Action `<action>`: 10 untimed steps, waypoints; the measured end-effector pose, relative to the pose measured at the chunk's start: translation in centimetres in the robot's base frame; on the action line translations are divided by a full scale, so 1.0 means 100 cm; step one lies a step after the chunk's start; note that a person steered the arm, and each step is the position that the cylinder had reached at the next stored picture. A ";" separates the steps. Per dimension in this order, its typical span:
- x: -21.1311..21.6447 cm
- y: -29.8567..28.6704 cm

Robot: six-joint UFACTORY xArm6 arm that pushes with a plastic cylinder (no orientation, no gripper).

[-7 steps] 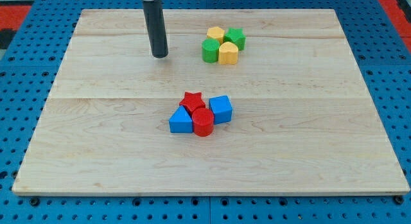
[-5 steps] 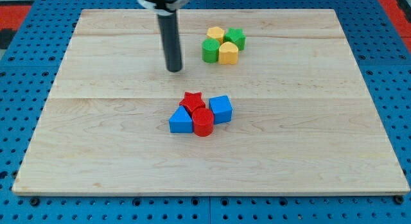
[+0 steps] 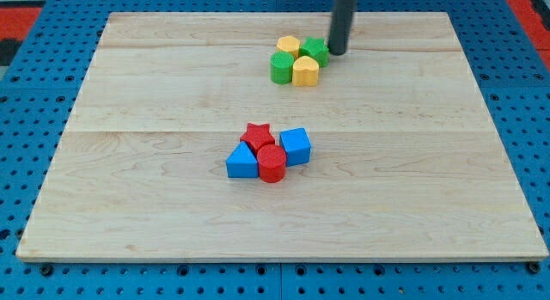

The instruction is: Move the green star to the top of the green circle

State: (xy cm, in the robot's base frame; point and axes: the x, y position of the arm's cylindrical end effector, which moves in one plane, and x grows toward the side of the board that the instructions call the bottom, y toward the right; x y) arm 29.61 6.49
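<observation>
The green star (image 3: pixel 314 50) sits at the upper right of a tight cluster near the view's top. The green circle (image 3: pixel 281 67) is at the cluster's lower left. Between them lie a yellow hexagon-like block (image 3: pixel 289 46) at the upper left and a yellow heart (image 3: pixel 305 70) at the lower right. My tip (image 3: pixel 339 52) stands just to the right of the green star, close to it or touching it. The rod rises out of the view's top.
A second cluster lies mid-board: a red star (image 3: pixel 257 135), a blue cube (image 3: pixel 296 146), a blue triangle (image 3: pixel 241 162) and a red cylinder (image 3: pixel 271 163). The wooden board (image 3: pixel 129 162) rests on a blue pegboard.
My tip has swept from the left of the green and yellow cluster across to its right side, beside the green star. No block has visibly moved.
</observation>
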 end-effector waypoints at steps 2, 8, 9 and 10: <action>0.026 -0.049; 0.057 -0.085; 0.043 -0.085; 0.039 -0.084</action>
State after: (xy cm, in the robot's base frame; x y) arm 33.54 -1.89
